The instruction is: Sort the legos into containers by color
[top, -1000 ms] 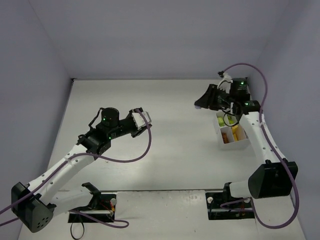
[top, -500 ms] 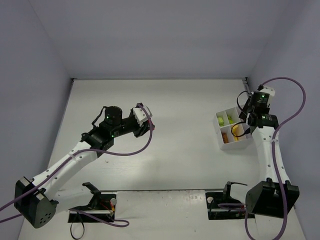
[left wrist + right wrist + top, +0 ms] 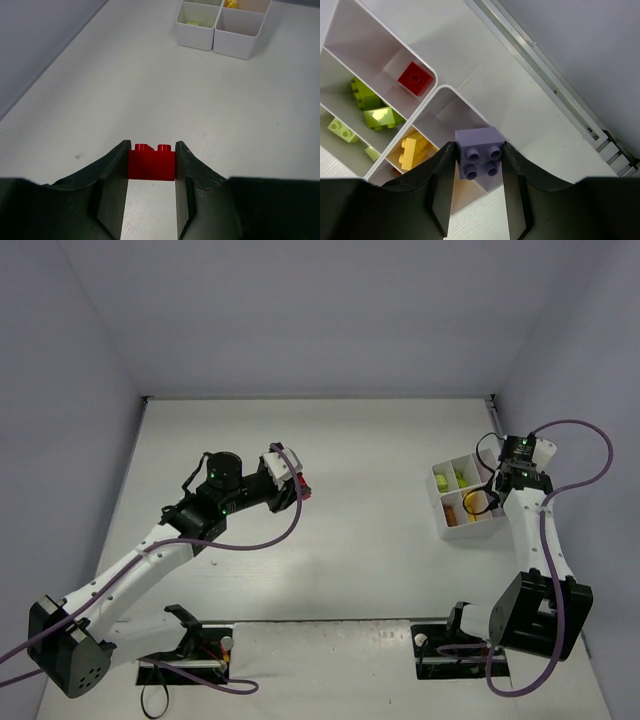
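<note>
Near the counter's right edge, the right tool (image 3: 477, 150) pinches a small lavender studded plastic brick (image 3: 479, 160) above the white plastic six-compartment tray (image 3: 470, 532), whose compartments hold lime green bricks (image 3: 379, 116) and a yellow brick (image 3: 414, 151). Left of the counter's middle, the left tool (image 3: 151, 149) pinches a red studded plastic brick (image 3: 151, 165), well apart from the tray.

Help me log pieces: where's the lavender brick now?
In the right wrist view, the lavender brick is pinched in the right gripper, held over the white tray, beside the compartment holding one red brick.
</note>
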Robot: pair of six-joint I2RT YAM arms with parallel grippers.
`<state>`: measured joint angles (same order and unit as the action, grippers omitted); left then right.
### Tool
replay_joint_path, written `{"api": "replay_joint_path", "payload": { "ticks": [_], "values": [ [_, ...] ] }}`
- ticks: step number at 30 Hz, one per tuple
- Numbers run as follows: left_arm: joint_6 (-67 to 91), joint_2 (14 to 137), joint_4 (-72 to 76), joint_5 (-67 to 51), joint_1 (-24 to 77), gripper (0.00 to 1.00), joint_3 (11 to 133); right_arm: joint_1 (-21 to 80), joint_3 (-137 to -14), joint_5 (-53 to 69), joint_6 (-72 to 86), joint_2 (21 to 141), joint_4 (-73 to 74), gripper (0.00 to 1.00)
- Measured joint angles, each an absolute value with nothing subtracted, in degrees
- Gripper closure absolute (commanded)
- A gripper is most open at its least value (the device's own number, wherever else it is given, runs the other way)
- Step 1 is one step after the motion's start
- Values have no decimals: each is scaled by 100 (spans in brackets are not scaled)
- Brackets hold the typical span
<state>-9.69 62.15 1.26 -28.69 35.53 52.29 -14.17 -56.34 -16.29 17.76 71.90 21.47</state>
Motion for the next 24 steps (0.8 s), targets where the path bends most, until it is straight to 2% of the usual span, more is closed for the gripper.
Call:
{"api": "replay_joint_path", "payload": {
  "ticks": [1,5,7,16,20,24],
  "values": [
    [-972,6211,130,-2869,3551,77,5229,-1435,-5603,-1629,1806,7203,2143,75],
    [-972,6208,143,-2880,3553,77,5229,-1481,-5564,-1601,1909,7205,2112,53],
    [-969,6208,148,-2908,3553,77,5229,-1498,-5564,-1570,1933,7205,2099,47],
    [-731,6208,174,-3022,3553,77,5229,-1503,-5568,-823,1833,7133,2075,42],
    [-276,6228,237,-2967,3551,77,5253,-1446,-5568,395,1444,6816,1868,40],
    [478,6471,257,-2794,3551,77,5590,-947,-5568,1933,919,6414,1286,39]
  ]
}}
